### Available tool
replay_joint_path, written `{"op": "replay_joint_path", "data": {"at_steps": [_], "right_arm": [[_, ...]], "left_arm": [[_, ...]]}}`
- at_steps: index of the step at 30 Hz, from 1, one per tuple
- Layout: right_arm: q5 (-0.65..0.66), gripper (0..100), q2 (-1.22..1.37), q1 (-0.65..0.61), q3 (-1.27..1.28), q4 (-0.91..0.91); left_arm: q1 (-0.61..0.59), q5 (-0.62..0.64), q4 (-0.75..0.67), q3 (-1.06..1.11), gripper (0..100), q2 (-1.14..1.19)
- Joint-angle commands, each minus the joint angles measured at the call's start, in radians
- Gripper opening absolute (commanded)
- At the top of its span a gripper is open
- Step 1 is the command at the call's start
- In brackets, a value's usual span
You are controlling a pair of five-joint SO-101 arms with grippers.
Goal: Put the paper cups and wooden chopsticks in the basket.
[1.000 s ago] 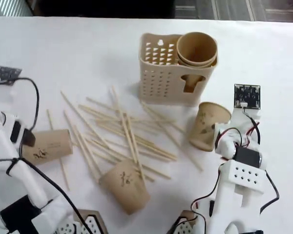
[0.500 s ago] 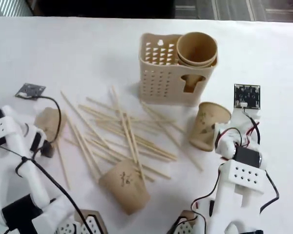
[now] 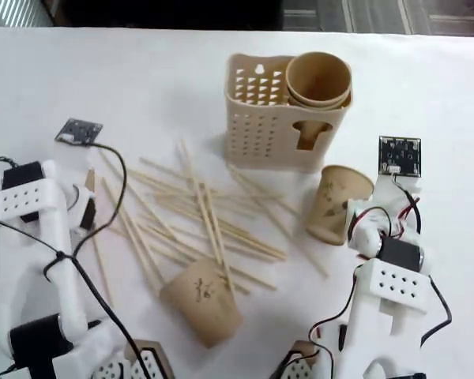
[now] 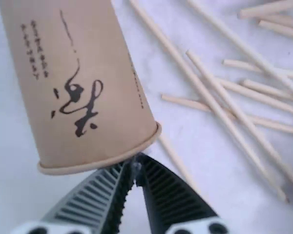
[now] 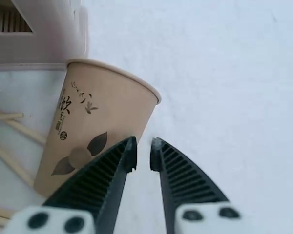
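The left gripper (image 4: 136,168) is clenched on the rim of a paper cup (image 4: 78,83) at the table's left, beside the scattered chopsticks (image 3: 197,221). The right gripper (image 5: 142,146) is parted by a narrow gap and grasps nothing, next to another cup (image 5: 88,126) near the basket (image 3: 257,118). The carry probably needs a firm rim pinch, a lift clear of the sticks, and a base-first drop into the stacked cups (image 3: 318,79).

The black ribbed left gripper (image 4: 135,168) is clamped on a brown paper cup (image 4: 78,83) at its rim — the right gripper (image 5: 142,148) is held narrowly parted.
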Motion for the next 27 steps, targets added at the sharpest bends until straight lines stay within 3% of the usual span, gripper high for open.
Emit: {"op": "replay_joint_path", "data": {"at_steps": [1, 12, 16, 19, 27], "right_arm": [[0.011, 6.6, -0.015, -0.004, -0.008, -0.015], [0.011, 6.6, -0.015, -0.004, -0.008, -0.015], [0.011, 6.6, -0.015, -0.004, -0.008, -0.015], [0.011, 6.6, -0.015, -0.005, -0.008, -0.013], [0.011, 6.6, -0.015, -0.008, -0.008, -0.013]], "left_arm": [[0.041, 0.025, -0.014, -0.043, 2, -0.116], [0.076, 0.025, 0.098, -0.011, 3, -0.547], [0.07, 0.035, 0.144, 0.066, 17, -0.599], [0.007, 0.144, 0.115, 0.147, 26, -0.656], [-0.114, 0.181, -0.026, 0.44, 28, -0.865]]}}
